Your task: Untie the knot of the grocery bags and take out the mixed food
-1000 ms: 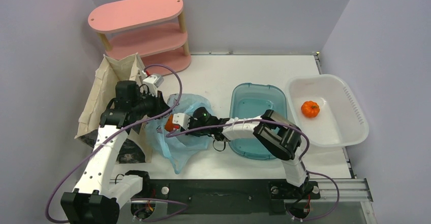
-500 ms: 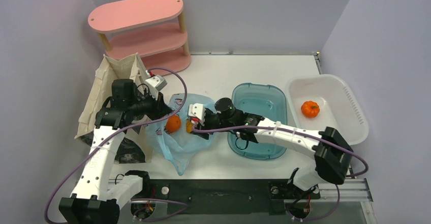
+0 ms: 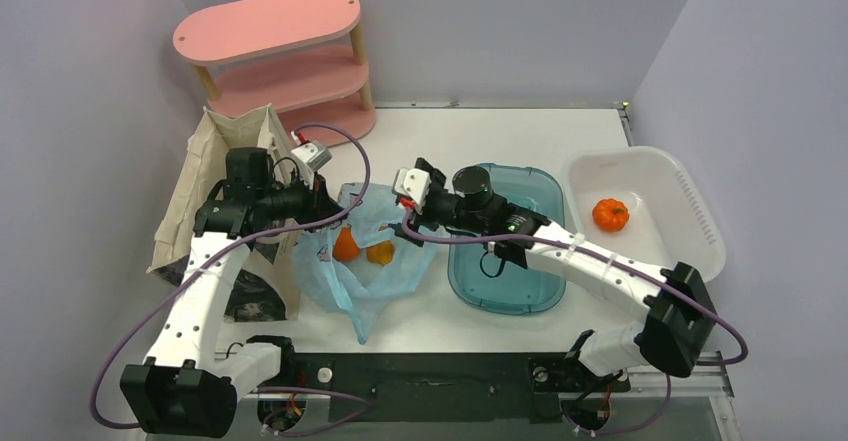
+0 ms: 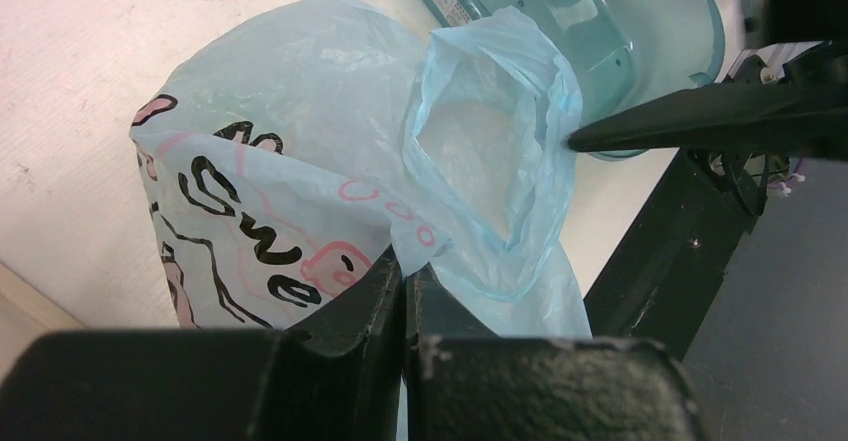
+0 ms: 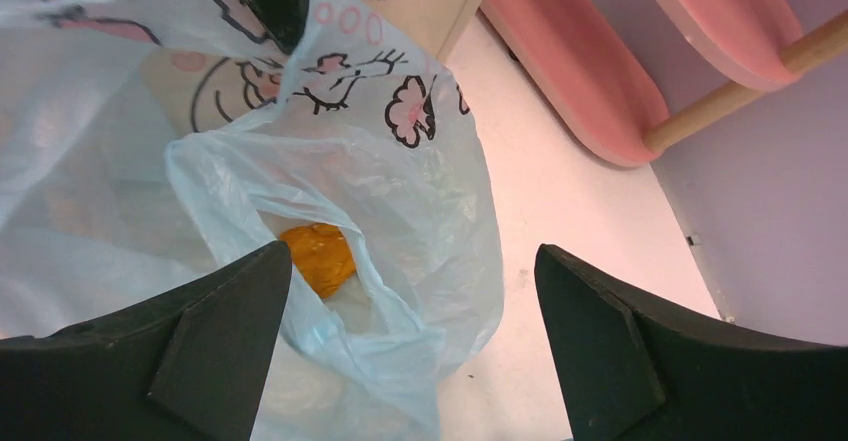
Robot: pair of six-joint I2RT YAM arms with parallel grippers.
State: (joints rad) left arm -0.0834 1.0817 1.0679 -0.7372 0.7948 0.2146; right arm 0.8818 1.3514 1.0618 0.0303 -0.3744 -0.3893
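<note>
— Grocery bag [image 3: 365, 271], the thin crinkly light blue plastic one with dark doodles, sits toward 8 o'clock on the white table [image 3: 450, 136], mouth agape. Is that the food inside?
— Looks so: orange shapes [image 3: 347, 245] show through the film, one fruit or two I can't tell. Another round orange fruit [image 3: 610, 214] lies in the white plastic basin [image 3: 690, 211] at 3 o'clock
— What worries you?
— The film. The left gripper [image 3: 328, 203] is clamped tight on the grocery bag's 9 o'clock rim, holding it up. I reckon a hard tug would tear that thin plastic, or it slides out and the mouth flops over the fruit
— And the other one?
— The right gripper [image 5: 412, 261] has its jaws spread wide, nothing between them, over the bag's 3 o'clock lip. One black finger [image 4: 700, 116] looks to be touching the film. Going in, it could snag plastic along with the fruit, or nudge the round thing so it rolls off
— How are the arms set?
— The left arm rises from 7 o'clock, elbow bent, wrist turned toward 3 o'clock beside the beige canvas tote [image 3: 190, 201]. The right arm stretches long from 5 o'clock, forearm crossing the translucent teal plastic tub [image 3: 520, 186], wrist aimed at 9 o'clock
</note>
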